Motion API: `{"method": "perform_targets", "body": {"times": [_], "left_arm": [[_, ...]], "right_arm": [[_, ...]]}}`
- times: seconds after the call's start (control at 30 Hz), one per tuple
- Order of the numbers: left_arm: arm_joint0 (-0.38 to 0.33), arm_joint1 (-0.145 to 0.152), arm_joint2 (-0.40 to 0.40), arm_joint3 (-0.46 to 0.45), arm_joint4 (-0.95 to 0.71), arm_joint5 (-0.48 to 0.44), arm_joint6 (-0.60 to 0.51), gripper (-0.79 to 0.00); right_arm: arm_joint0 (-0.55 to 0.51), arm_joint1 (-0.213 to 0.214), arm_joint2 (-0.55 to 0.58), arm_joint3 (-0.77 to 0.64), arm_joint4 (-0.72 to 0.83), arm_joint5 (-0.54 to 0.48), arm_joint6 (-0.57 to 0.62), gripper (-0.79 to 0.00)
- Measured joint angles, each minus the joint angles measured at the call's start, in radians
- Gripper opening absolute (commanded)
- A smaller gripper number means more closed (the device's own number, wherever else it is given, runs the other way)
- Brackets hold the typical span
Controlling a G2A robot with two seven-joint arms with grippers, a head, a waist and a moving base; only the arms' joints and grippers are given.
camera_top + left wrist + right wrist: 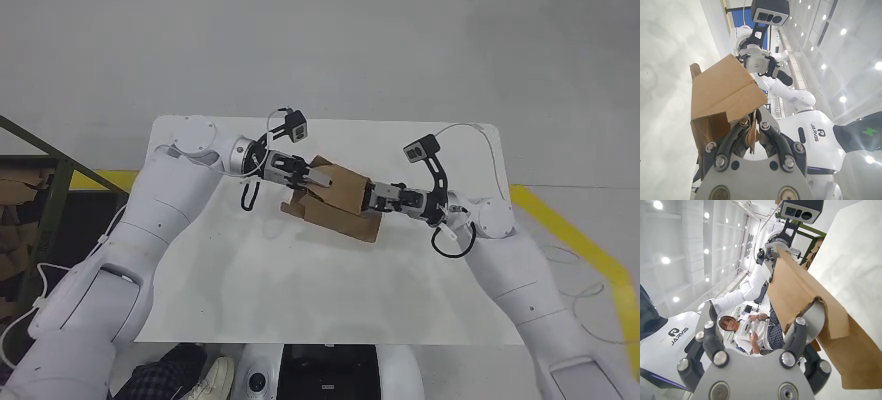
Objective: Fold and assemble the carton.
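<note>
Left gripper [753, 123]: jaws closed narrow, pinching a thin cardboard edge of the carton [723, 94]. The pinched flap runs straight between the fingers [772, 136]; the rest of the carton extends away from them, partly opened, one crease visible across its upper panel.

Right gripper [761, 313]: jaws spread wide. One finger [814, 317] is pushed under a torn edge of the carton [797, 291], touching cardboard. The other finger stands free in air, well apart from the carton. Nothing is clamped.

Top view: the carton [338, 192] lies between the two grippers, with the left gripper [312, 177] at one end and the right gripper [368, 196] at the opposite end, both touching it. The long side runs roughly along the line between the arms.

Location: over the middle of the white tabletop [250, 290], somewhat toward its far edge. Cannot tell whether the carton's underside rests on the tabletop or hangs just above it.
</note>
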Motion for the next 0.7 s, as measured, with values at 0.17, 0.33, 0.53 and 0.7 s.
{"method": "perform_targets", "body": {"times": [0.17, 0.33, 0.53, 0.7], "left_arm": [[-0.002, 0.004, 0.015, 0.0, -0.01, -0.002, 0.0, -0.785], [-0.005, 0.009, 0.03, -0.001, -0.017, -0.003, 0.0, -0.785], [-0.012, 0.016, 0.055, -0.015, -0.011, -0.001, 0.0, -0.785], [-0.016, 0.022, 0.068, -0.018, -0.023, -0.002, 0.0, -0.785]], "right_arm": [[0.004, -0.002, 0.003, 0.015, -0.004, 0.001, 0.006, -0.529], [0.007, -0.003, -0.003, 0.022, -0.037, 0.014, 0.024, -0.551], [0.009, -0.004, -0.011, 0.012, -0.08, 0.023, 0.037, -0.643], [0.004, -0.004, -0.01, 0.011, -0.096, 0.027, 0.028, -0.763]]}}
